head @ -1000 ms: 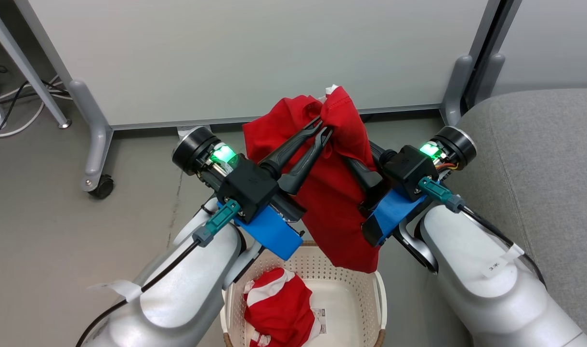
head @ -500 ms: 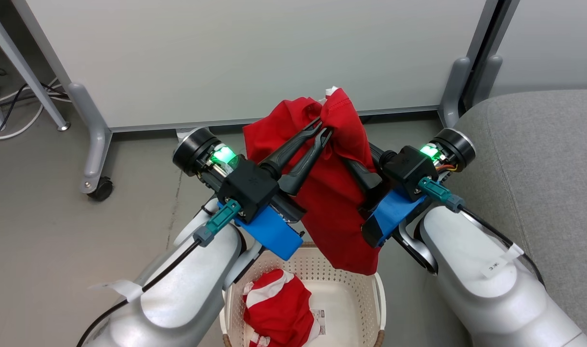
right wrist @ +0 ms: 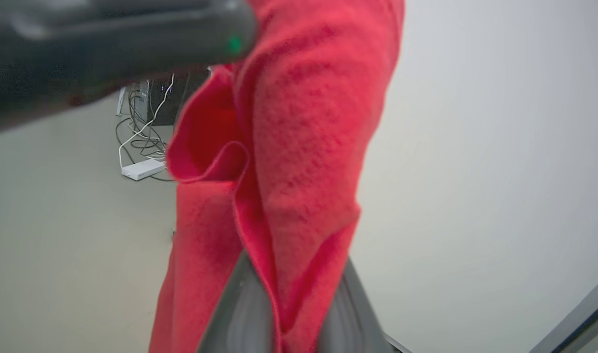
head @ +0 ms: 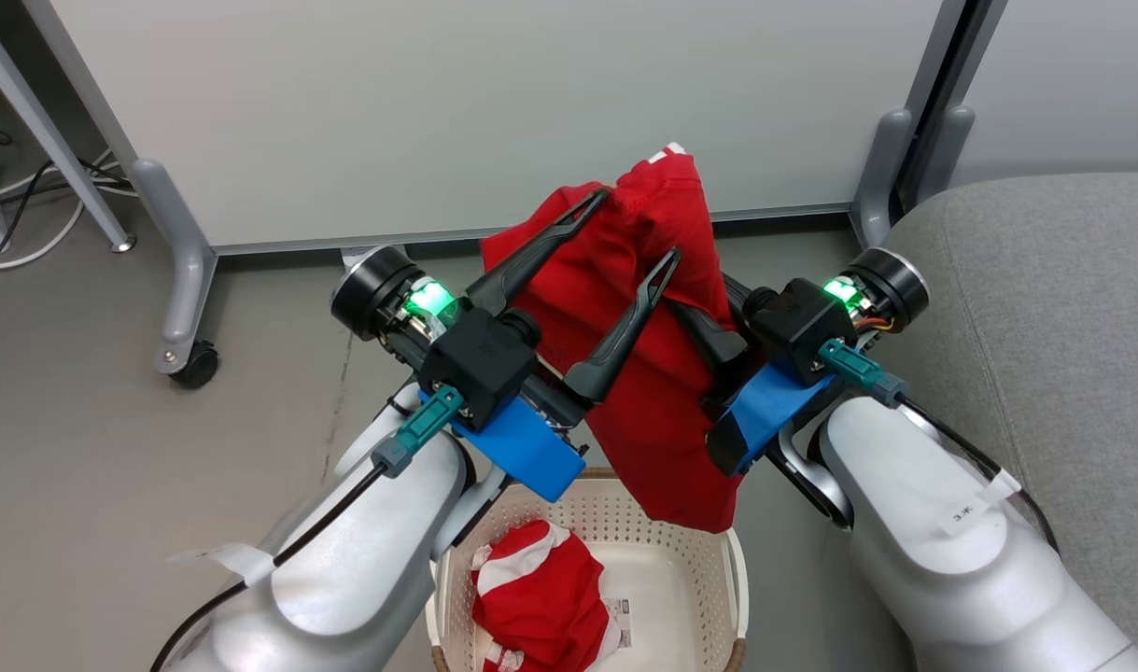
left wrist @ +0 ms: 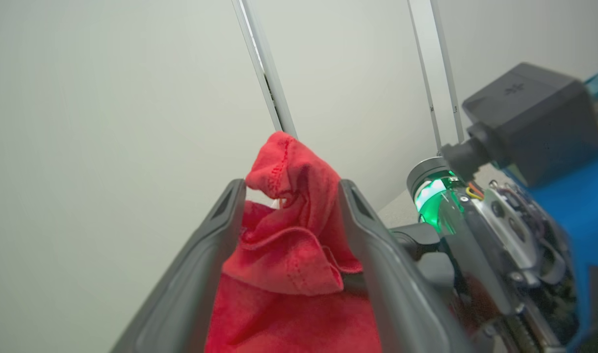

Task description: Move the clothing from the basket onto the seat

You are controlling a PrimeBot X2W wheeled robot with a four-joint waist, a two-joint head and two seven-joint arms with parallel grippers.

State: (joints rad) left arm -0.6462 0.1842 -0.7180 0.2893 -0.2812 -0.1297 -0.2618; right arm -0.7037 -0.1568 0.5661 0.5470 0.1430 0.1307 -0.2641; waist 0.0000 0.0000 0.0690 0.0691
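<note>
The basket (head: pixel 738 583) is nearest, cream-white with small holes in its wall. Inside it, on the robot's left side of the base, lies the banded garment (head: pixel 531 597), red with white bands and crumpled in a heap beside a label sticker.

Above the far rim of the basket hangs the plain red garment (head: pixel 657 401), soft, folded and wrinkled, with its lower edge just over the rim. Its top is bunched into a peak with a stitched hem.

The left hand (head: pixel 637 224), above the basket and to its left, is released: its two dark fingers stand wide apart. The bunched top of the plain red garment lies between them and is not pinched. The right hand (right wrist: pixel 297 264), above the basket and to its right, is clenched on the plain red garment, and the cloth runs out between its two fingers.

One second ago the left hand was shut on the fold of this garment. Now it has let go, and the top of the garment stands a little higher. The right hand has kept its grasp.

The sofa (head: pixel 1045 308), light grey, is to the right of the basket and carries no clothing. Behind the basket stands a white panel (head: pixel 494 103) on the floor.
</note>
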